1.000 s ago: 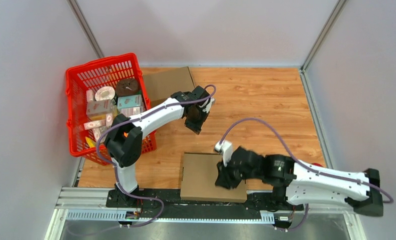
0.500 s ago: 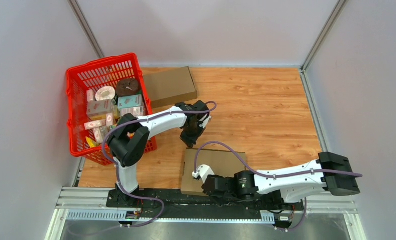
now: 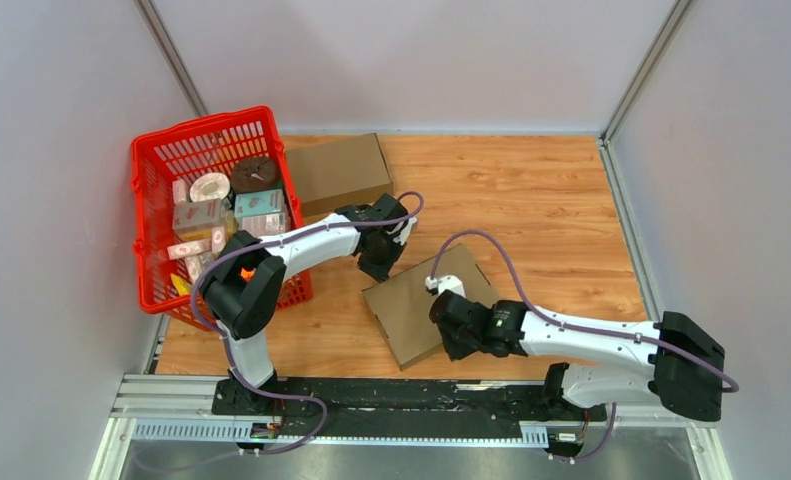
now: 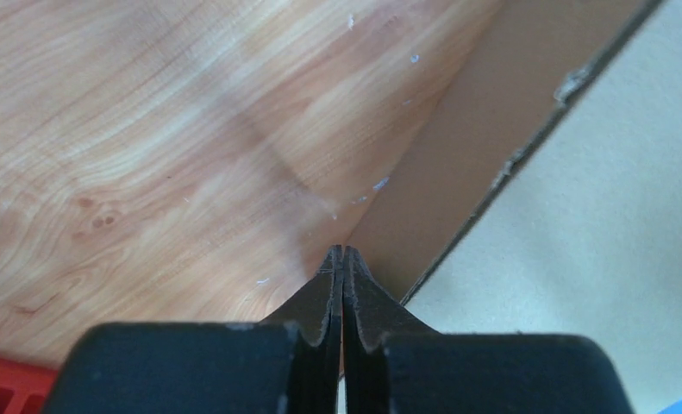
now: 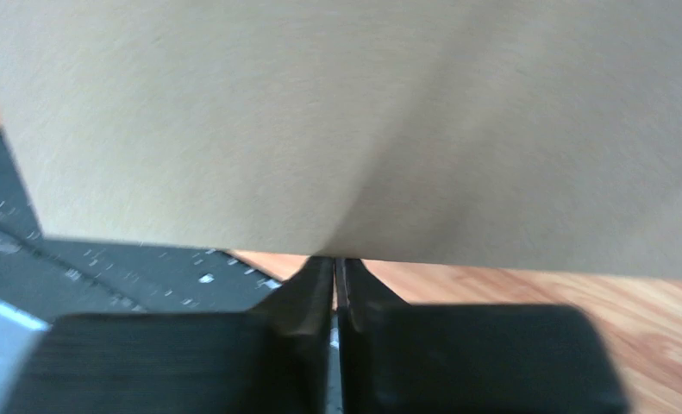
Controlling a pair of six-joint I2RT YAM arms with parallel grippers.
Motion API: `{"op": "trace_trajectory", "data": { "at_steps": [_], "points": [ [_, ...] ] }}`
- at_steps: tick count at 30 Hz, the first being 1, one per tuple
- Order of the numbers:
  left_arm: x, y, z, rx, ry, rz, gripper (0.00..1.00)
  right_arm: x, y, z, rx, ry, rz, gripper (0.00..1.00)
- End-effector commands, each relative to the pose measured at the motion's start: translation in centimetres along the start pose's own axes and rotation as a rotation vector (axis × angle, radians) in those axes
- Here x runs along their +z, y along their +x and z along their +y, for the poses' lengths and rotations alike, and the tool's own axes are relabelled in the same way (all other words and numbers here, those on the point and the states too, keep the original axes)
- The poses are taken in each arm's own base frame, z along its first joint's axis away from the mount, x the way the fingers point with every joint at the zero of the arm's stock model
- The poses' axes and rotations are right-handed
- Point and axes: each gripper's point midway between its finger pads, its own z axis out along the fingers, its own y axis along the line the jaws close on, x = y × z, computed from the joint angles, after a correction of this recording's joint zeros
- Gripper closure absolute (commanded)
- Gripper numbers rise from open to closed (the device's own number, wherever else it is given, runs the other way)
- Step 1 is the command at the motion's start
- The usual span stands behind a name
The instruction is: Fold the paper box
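A closed brown paper box [image 3: 406, 315] lies askew in the middle of the wooden surface [image 3: 541, 200], near the front edge. The left gripper [image 3: 373, 270], fingers pressed together, touches the surface at the box's far corner. The right gripper [image 3: 451, 342], also pressed together, meets the box's near right edge. A red basket [image 3: 161, 160] of packets sits far left, with a second cardboard box [image 3: 336, 172] beside it.

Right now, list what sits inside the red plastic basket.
The red plastic basket holds small pastel boxes, a white roll and a dark round item; whatever lies beneath them is hidden.
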Motion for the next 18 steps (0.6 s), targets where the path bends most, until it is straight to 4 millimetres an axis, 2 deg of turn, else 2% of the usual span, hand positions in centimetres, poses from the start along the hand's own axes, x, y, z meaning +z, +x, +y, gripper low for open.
{"op": "trace_trajectory", "data": {
  "at_steps": [1, 3, 5, 6, 9, 10, 12, 13, 14, 15, 16, 18],
  "points": [
    [-1.9, -1.0, -3.6, -0.058, 0.12, -0.013, 0.95, -0.2, -6.6, -2.6, 0.103, 0.079, -0.226, 0.84],
    [-2.0, -2.2, -2.3, -0.112, 0.109, -0.044, 0.88, -0.7, -5.5, -3.7, 0.14, 0.102, -0.192, 0.74],
    [-2.5, -3.9, -0.3, -0.167, 0.083, -0.091, 0.86, -1.3, -4.8, -4.9, 0.186, 0.132, -0.171, 0.63],
    [-2.6, -4.4, 0.2, -0.182, 0.078, -0.103, 0.85, -2.1, -3.9, -5.6, 0.209, 0.145, -0.148, 0.59],
    [-2.9, -5.7, 1.5, -0.205, 0.069, -0.12, 0.84, -4.2, -3.1, -6.8, 0.336, 0.128, -0.145, 0.49],
    [-3.2, -6.3, 1.6, -0.204, 0.069, -0.126, 0.83, -4.7, -3.4, -7.4, 0.397, 0.113, -0.16, 0.45],
    [-2.5, -6.6, 2.2, -0.201, 0.058, -0.115, 0.82, -6.0, -4.2, -6.5, 0.471, -0.009, -0.207, 0.41],
    [-2.5, -7.2, 2.2, -0.197, 0.06, -0.12, 0.82, -6.2, -4.9, -6.9, 0.534, -0.039, -0.242, 0.38],
    [-2.3, -7.3, 2.0, -0.189, 0.074, -0.114, 0.82, -6.3, -5.6, -6.3, 0.556, -0.104, -0.266, 0.35],
    [-1.6, -7.3, 1.3, -0.187, 0.115, -0.09, 0.82, -6.1, -6.2, -5.5, 0.572, -0.193, -0.278, 0.34],
    [-1.6, -7.9, 1.0, -0.183, 0.138, -0.092, 0.82, -5.7, -6.7, -6.3, 0.632, -0.203, -0.283, 0.35],
    [-0.9, -7.9, 0.0, -0.188, 0.193, -0.074, 0.82, -5.4, -7.5, -5.7, 0.675, -0.29, -0.266, 0.41]
  ]
}}
